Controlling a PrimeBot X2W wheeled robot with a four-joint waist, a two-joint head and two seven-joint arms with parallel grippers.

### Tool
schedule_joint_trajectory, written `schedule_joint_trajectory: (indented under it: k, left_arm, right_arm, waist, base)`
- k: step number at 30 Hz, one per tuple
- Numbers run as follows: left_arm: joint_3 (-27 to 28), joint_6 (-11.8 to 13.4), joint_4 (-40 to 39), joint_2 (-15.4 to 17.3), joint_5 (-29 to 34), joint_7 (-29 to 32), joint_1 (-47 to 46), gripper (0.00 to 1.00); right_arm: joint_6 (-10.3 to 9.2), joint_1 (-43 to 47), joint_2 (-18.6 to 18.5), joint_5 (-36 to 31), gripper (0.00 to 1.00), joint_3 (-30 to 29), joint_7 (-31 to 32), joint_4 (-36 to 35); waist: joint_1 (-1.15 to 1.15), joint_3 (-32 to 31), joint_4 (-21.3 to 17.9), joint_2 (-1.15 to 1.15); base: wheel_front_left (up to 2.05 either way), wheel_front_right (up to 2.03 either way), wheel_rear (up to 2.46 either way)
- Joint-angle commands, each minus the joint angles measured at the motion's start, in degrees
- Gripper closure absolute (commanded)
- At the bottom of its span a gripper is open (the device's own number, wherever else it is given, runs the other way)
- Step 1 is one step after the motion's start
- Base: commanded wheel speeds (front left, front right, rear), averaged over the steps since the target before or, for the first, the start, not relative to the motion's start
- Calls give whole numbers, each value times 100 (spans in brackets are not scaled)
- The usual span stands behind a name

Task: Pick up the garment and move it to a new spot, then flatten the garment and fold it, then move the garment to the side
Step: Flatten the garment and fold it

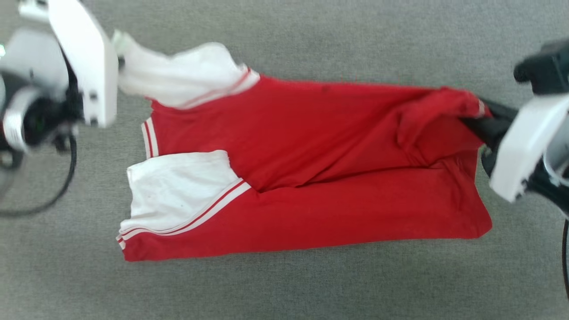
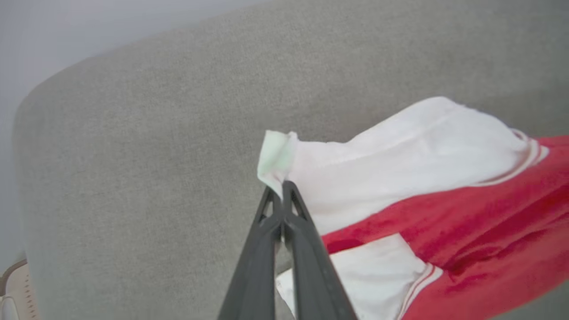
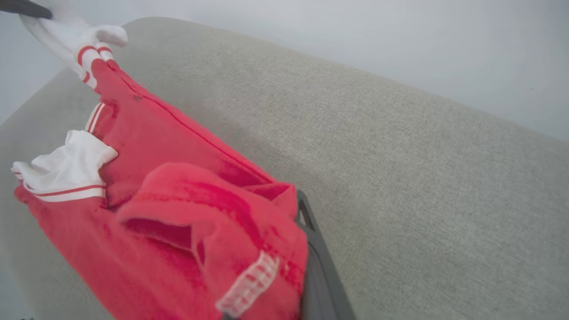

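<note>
The garment [image 1: 311, 178], a red shirt with white sleeves and striped trim, lies spread on the grey fabric surface, its far half lifted and stretched between my two grippers. My left gripper [image 2: 281, 187] is shut on the tip of the far white sleeve [image 2: 400, 151], seen raised in the head view [image 1: 178, 75]. At the right, my right gripper [image 1: 478, 120] is shut on the bunched red hem corner [image 3: 249, 231]; the fabric hides most of its fingers [image 3: 318, 253]. The near white sleeve [image 1: 178, 186] lies flat. Its lettering is out of view.
The grey upholstered surface [image 1: 284, 284] reaches past the shirt on every side; its rounded far edge [image 3: 311, 62] meets a pale wall. A black cable [image 1: 62, 186] loops below my left arm. A pale object [image 2: 13, 289] sits past the surface's left edge.
</note>
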Motion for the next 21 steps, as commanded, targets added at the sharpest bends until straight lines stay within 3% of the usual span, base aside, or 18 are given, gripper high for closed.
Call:
schedule_joint_trajectory:
  k: [1,8,12,15,19,20,21]
  left_arm:
    - [13,161,-277,118,-53,37,196,100]
    - [-121,1194,-1931,897,-186,217,1303,100]
    - [-236,1645,-2563,1045,-363,84,1976,100]
    - [-304,1802,-2658,1000,-494,-123,2403,100]
    - [-398,1691,-2257,770,-653,-358,2800,100]
    - [-384,1629,-2106,642,-740,-440,2860,100]
    - [-365,1555,-1930,541,-774,-525,2898,100]
  right_arm:
    - [-4,212,-56,52,100,-85,14,-100]
    - [-4,1137,-439,171,100,-255,98,-739]
    - [-4,1564,-548,230,100,-242,130,-864]
    - [-3,1736,-517,189,100,-215,71,-779]
    - [-3,1744,-420,166,100,-28,-16,-532]
    - [-3,1693,-397,125,82,20,-56,-466]
    - [-3,1653,-381,99,52,69,-87,-390]
  waist:
    - [0,-47,39,0]
    - [0,-116,105,0]
    - [0,-99,129,0]
    - [0,-80,148,0]
    - [0,-60,170,0]
    - [0,-58,175,0]
    - [0,-54,178,0]
  base:
    - [0,0,0]
    - [0,0,0]
    - [0,0,0]
    - [0,0,0]
    - [0,0,0]
    - [0,0,0]
    - [0,0,0]
